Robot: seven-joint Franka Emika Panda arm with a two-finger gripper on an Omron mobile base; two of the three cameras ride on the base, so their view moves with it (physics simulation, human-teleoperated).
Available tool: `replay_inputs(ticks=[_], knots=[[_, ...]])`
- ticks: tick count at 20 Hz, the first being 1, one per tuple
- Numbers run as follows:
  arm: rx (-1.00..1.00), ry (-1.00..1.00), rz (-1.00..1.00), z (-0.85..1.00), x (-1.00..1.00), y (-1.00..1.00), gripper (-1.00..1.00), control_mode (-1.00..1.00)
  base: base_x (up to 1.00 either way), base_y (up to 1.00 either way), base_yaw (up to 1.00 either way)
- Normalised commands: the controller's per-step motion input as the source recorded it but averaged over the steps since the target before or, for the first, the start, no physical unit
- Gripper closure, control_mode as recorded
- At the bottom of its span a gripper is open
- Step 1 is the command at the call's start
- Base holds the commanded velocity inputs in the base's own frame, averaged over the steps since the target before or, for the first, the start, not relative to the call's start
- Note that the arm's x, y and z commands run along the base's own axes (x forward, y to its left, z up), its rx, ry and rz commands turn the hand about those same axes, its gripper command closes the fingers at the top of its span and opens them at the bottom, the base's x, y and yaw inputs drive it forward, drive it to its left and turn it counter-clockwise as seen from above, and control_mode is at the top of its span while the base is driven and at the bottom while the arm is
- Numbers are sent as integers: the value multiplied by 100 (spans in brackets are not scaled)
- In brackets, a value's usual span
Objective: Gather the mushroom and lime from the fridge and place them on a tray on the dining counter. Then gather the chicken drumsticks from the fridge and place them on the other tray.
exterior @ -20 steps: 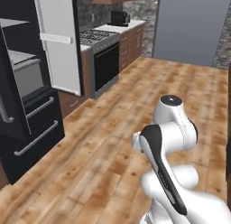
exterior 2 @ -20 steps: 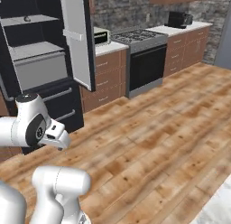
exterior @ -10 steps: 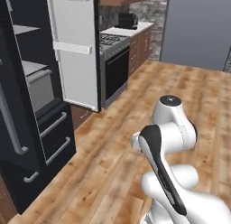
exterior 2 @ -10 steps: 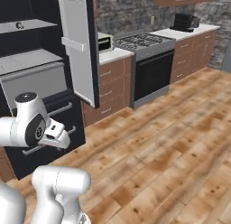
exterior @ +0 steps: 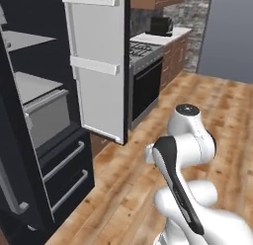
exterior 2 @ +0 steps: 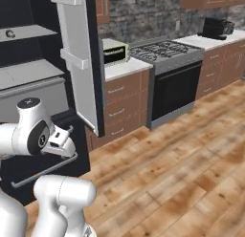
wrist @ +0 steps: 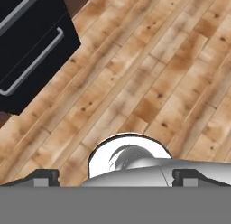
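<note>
The black fridge (exterior: 34, 140) stands open at the left, with its white-lined door (exterior: 96, 66) swung out toward me. Its shelves (exterior 2: 28, 73) look bare, except for the mushroom on the upper shelf. The lime, chicken drumsticks, trays and dining counter are out of view. My arm is folded close over the base. My gripper (wrist: 116, 177) hangs open over the wooden floor with nothing between its fingers. It points down beside the fridge's lower drawers (wrist: 31, 51).
Past the fridge door, a counter holds a toaster (exterior 2: 115, 52), then a stove with oven (exterior 2: 172, 83), then brown cabinets with a dark appliance (exterior 2: 215, 26) on top. Open wooden floor (exterior 2: 182, 174) stretches to the right. A grey wall panel (exterior: 230, 31) stands far right.
The whole picture has shifted: the base has driven closer to the open fridge, which now looms larger at the left. The arm's folded pose and the open gripper are unchanged.
</note>
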Motion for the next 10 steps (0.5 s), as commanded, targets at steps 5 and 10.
replay_inputs(ticks=[5,10], knots=[[0,0,0,0,0,0,-100,100,100,11,28],[0,0,0,0,0,0,-100,100,99,27,28]])
